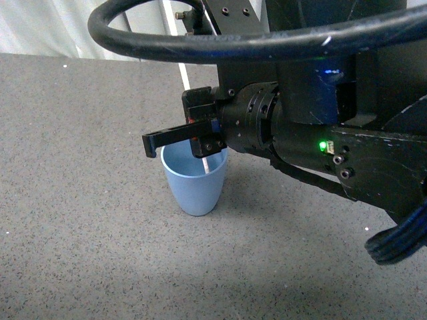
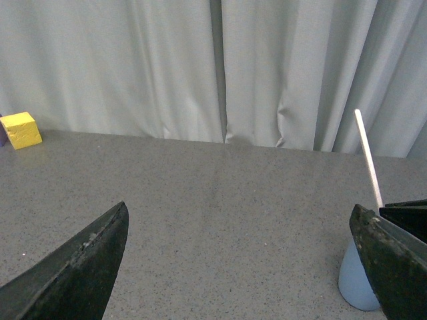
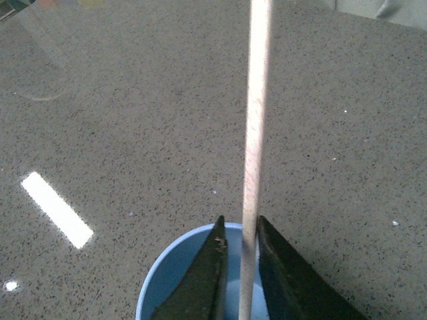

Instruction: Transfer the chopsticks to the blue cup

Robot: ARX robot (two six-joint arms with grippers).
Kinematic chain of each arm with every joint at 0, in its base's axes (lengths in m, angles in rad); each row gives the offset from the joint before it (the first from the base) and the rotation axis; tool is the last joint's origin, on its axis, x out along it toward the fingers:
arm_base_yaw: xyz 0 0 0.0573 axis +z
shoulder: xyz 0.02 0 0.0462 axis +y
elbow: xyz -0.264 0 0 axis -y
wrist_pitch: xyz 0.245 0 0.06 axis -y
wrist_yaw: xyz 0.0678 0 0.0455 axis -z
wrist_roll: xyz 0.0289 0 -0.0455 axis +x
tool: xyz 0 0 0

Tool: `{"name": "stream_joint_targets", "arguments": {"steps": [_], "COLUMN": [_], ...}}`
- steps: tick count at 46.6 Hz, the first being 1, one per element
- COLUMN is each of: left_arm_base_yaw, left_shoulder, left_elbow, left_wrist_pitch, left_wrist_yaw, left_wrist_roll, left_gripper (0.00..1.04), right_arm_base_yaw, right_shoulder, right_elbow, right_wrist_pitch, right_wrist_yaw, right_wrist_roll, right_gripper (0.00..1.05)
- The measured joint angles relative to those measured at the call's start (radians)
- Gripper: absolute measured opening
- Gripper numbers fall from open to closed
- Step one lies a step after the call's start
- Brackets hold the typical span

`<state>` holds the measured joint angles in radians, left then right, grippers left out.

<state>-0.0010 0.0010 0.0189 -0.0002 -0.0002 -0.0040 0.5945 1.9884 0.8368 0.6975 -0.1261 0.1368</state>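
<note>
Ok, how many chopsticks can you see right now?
1. One chopstick, gripped near upright by the right end effector, its lower end inside the blue cup. The arm blocks part of the front view, so others could be hidden.

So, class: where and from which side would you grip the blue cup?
Probably across its outer wall, below the rim, coming from the robot's left: the blue cup stands upright, tapering downward, while the right gripper and chopstick occupy its top.
</note>
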Motion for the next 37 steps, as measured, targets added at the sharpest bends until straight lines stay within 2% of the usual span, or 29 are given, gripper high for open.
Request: {"name": "stream_joint_targets", "arguments": {"steps": [12,17,22,29,37], "left_arm_base_yaw": [0.0,0.0,0.0,0.0,0.0], "left_shoulder": [0.0,0.0,0.0,0.0,0.0], "left_elbow": [0.0,0.0,0.0,0.0,0.0], "left_wrist_pitch": [0.0,0.0,0.0,0.0,0.0], "left_wrist_yaw": [0.0,0.0,0.0,0.0,0.0], "left_wrist_roll": [0.0,0.0,0.0,0.0,0.0], "left_gripper": [0.98,0.98,0.98,0.98,0.98], "right_arm_base_yaw": [-0.017,-0.039,-0.066,-0.131,-0.242], "right_shoulder": [-0.074,-0.137,-0.203,-0.336,-0.537], "right_elbow": [-0.053,-0.097,-0.136,-0.214,-0.355], "right_wrist_pitch": [0.028,0.05,0.051,0.024,-0.035], "right_wrist_yaw": [0.005,0.048,0.092,0.188,0.365], "right_wrist_roll": [0.004,0.019,0.034,0.044,0.026], "right_gripper": [0.62,0.84,0.97,0.95,0.95]}}
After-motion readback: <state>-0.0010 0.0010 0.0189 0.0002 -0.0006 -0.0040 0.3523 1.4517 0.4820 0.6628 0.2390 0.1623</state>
